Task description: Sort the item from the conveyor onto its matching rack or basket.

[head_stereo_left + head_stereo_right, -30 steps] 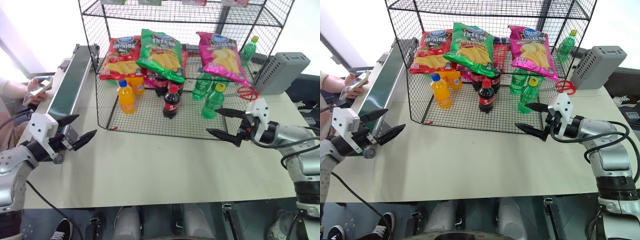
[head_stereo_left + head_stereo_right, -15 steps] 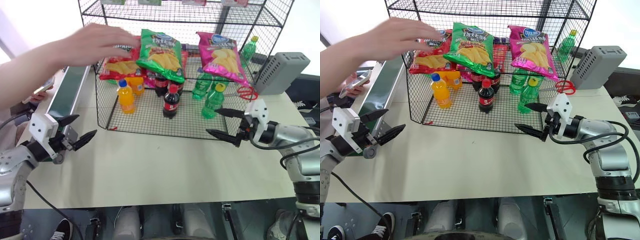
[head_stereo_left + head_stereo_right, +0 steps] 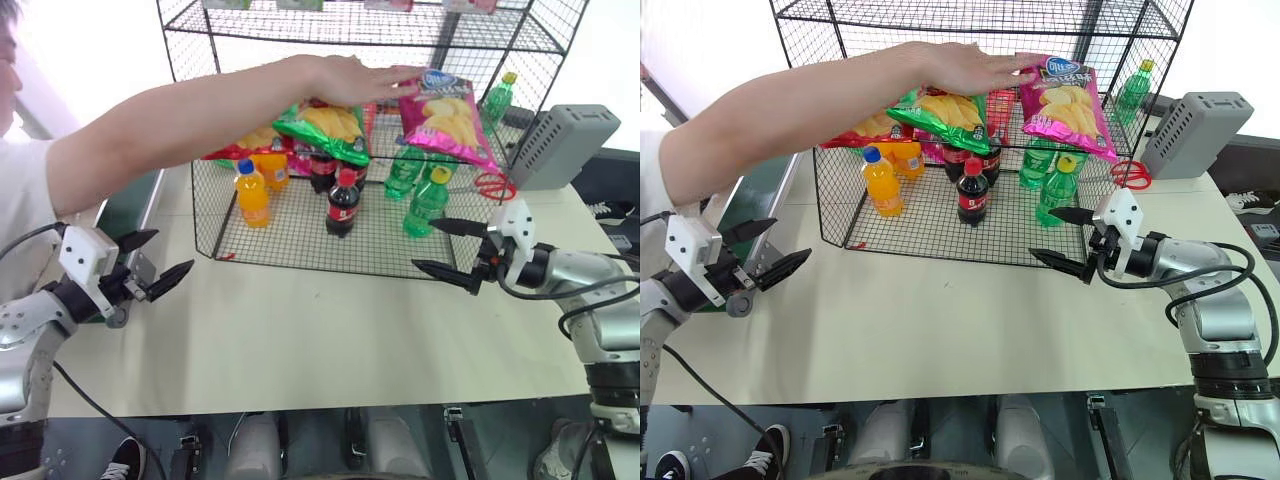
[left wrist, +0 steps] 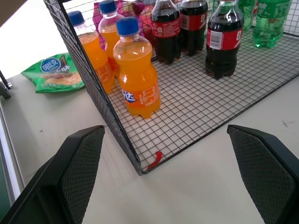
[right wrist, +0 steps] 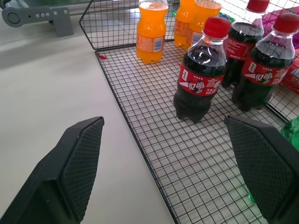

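Now a person's arm reaches across to the pink crisp bag on the rack; both grippers, left and right, wait wide open and empty, best held clear.

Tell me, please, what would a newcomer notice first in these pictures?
First, a person's arm that reaches from the left across the black wire rack, its hand at the pink crisp bag on the rack. Below the bags stand orange, cola and green bottles. The left gripper and the right gripper hang open over the table, each empty.

Some legible txt; cola bottle label script partly readable.
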Controlling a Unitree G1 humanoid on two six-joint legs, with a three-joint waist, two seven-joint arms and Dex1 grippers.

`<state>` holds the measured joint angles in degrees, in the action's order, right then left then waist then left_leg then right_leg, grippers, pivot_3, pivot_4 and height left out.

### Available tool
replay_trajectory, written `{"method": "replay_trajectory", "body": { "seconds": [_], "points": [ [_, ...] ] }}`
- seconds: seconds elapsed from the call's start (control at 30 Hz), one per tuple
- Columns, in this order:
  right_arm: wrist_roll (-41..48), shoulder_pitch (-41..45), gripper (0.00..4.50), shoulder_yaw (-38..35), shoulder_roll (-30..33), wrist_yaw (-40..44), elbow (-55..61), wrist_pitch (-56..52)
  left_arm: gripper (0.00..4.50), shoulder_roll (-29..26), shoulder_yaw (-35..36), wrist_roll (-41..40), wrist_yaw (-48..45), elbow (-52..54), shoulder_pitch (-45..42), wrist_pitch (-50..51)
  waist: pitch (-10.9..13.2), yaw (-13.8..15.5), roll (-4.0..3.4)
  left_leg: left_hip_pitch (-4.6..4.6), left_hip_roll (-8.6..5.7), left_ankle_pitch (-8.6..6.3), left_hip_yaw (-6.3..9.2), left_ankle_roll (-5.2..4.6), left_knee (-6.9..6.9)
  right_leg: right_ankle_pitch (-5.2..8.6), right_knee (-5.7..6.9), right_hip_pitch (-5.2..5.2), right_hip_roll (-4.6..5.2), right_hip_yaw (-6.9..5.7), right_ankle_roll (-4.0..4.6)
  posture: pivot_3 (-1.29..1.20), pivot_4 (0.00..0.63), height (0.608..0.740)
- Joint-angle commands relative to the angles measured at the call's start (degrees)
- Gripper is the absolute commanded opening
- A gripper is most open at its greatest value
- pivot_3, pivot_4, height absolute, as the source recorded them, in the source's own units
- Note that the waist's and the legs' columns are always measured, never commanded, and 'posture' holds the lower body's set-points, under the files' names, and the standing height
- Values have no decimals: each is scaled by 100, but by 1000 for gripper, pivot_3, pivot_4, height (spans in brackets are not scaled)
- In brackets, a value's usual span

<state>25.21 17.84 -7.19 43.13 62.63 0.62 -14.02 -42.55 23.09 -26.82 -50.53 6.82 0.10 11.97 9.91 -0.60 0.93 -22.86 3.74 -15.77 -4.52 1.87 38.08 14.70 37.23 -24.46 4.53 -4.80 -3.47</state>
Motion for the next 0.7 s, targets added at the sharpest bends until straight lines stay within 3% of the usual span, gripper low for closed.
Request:
{"method": "replay_trajectory", "body": {
  "seconds": [0.03, 0.7],
  "points": [
    [-7, 116, 4295, -41, -43, 7, 22, 156, 4500, -34, 15, 7, 31, 150, -73, -65, 0, 3, 0, 0, 0, 0, 0, 0, 0, 0, 0, 0, 0, 0, 0, 0, 150, 740],
    [-142, 328, 4295, 26, -139, 20, -87, 207, 4500, 9, -80, 68, 124, 153, -211, -124, 0, -1, 0, 0, 0, 0, -1, 0, 0, 0, 1, 0, 0, 0, 0, 0, 150, 740]
  ]
}}
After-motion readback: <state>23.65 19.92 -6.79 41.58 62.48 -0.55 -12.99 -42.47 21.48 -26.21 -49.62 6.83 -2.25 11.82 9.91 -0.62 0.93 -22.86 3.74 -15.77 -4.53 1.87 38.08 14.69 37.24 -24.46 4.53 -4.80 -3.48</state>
